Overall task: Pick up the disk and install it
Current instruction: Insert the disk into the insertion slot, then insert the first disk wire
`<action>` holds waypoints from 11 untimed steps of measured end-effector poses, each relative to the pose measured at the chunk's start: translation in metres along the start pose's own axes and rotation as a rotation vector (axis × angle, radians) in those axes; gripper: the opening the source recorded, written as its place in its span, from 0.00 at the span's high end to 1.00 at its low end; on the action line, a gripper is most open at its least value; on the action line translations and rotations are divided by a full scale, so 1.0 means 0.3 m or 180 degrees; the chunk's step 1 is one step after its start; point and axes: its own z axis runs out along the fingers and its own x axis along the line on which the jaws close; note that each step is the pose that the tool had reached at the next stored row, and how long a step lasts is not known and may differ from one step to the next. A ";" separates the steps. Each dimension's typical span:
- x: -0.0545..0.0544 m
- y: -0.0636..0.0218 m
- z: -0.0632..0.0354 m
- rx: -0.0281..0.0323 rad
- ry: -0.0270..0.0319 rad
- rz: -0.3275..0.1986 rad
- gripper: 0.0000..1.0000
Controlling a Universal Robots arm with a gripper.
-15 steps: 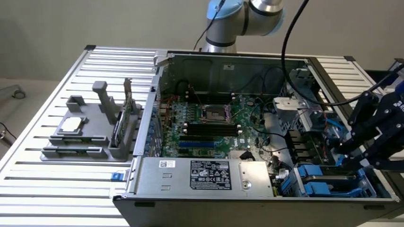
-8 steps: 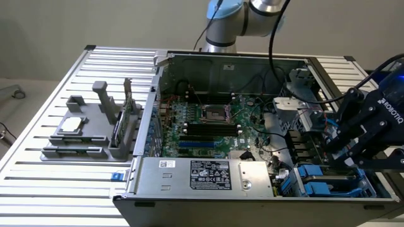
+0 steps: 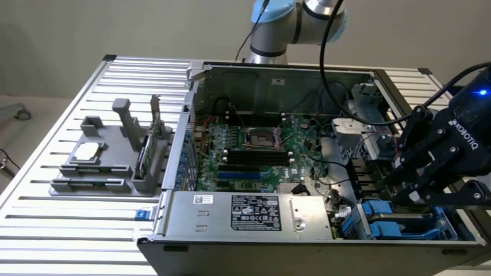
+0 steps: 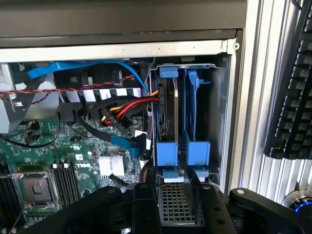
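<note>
Tabletop first: a ribbed silver aluminium slatted table (image 3: 46, 230) carries everything, with a plain beige wall (image 3: 115, 26) behind it. In the exterior view an open grey steel computer case (image 3: 268, 77) fills the middle, its green motherboard (image 3: 253, 152) flat on the floor of the box. A large grey metal box with a black-and-white sticker (image 3: 253, 215) sits at six o'clock. At nine o'clock stands a matte grey plastic fixture (image 3: 107, 167), with a small square silver chip (image 3: 86, 151) lying on it.

My black, blocky claw (image 3: 410, 192) hangs at four o'clock over the drive bay in the case's corner, with its fingers standing partly open and clamped on nothing.

The flat metal disk in its blue plastic carrier (image 4: 165, 114) sits on edge inside that bay, just ahead of my fingertips. A second blue plastic carrier (image 4: 197, 117) stands just beside it, parallel. Bundled red, yellow and black wires (image 4: 126, 109) and a glossy blue flat cable (image 4: 87, 68) crowd the bay's open side. A black keyboard (image 4: 292, 92) lies past the table's rails.
</note>
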 end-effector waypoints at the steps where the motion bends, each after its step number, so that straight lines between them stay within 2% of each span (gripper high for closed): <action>1: 0.000 0.000 0.000 0.0000 0.0000 0.0000 0.63; 11: 0.002 0.000 0.000 0.0000 0.0000 0.0001 0.63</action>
